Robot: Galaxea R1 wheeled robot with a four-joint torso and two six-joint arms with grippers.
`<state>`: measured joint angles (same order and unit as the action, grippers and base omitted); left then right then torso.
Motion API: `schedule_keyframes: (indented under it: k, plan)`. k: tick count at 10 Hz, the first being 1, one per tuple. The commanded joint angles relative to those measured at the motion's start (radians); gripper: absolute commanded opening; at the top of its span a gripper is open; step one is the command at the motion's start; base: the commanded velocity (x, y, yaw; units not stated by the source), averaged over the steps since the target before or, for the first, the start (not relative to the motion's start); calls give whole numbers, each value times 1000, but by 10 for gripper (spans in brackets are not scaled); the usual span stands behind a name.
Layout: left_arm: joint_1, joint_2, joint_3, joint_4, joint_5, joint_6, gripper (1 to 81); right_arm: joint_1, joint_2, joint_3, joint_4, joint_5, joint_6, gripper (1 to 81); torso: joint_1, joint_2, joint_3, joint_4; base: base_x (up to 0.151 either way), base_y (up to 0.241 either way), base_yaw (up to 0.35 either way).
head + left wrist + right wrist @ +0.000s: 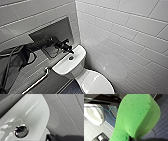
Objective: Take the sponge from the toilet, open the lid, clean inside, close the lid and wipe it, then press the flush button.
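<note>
Reaching in from the left of the head view, the robot's left arm (30, 48) carries the left gripper (70, 51) over the tank of the toilet (75, 68), a glossy white ceramic one set into the corner of a white-tiled wall (130, 37). The gripper hangs close over the tank top, just beside the flush button (71, 58), a small dark round disc in the middle of the white surface. From where I stand I cannot tell whether this gripper is open or closed, nor whether it touches the tank. In the left wrist view the flush button (21, 130) lies uncovered and shiny, with the grey shadow (10, 125) of the gripper falling across the tank top next to it. In front of the tank the oval lid (96, 83) looks to be down over the bowl. Behind the arm a flat grey panel (56, 31) is set in the wall, and lower down a metal grab bar (37, 80) runs along the tiles. The sponge (137, 117) is away from the toilet. Bright green and pitted, it looms large in the right wrist view, held up off the dark tiled floor (161, 125) by the right gripper (133, 138), whose dark fingers are clamped on one end of it. Beyond the sponge the toilet (95, 115) stands well apart, and a blue cable (112, 110) loops across the floor between them.
</note>
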<state>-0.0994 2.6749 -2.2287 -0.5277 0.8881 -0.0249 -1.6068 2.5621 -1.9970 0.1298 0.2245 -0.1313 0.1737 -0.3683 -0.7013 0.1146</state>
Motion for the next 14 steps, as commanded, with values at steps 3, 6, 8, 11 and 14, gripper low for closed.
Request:
schedule_keyframes:
  k: [3, 6, 8, 11, 14]
  plan:
    - [-150, -203, 359, 15, -3, 37, 10, -17, -11, 25, -1, -88, -5, 10, 0, 0, 0, 0, 0, 0, 0]
    - [-12, -336, 570, 30, -74, 39, 10, -9, -11, 28, 1, -88, -5, 10, 1, 0, 0, 0, 0, 0, 0]
    - [98, -439, 717, 72, -156, 37, 10, -9, -12, 29, -1, -88, -5, 10, 1, 0, 0, 0, 0, 0, 0]
    - [284, -582, 935, 133, -309, 37, 10, -3, -11, 31, 1, -88, -1, 10, 1, 0, 0, 0, 0, 0, 0]
    - [509, -720, 1104, 236, -469, 39, 10, 6, -11, 25, 4, -88, 4, 10, 1, 0, 0, 0, 0, 0, 0]
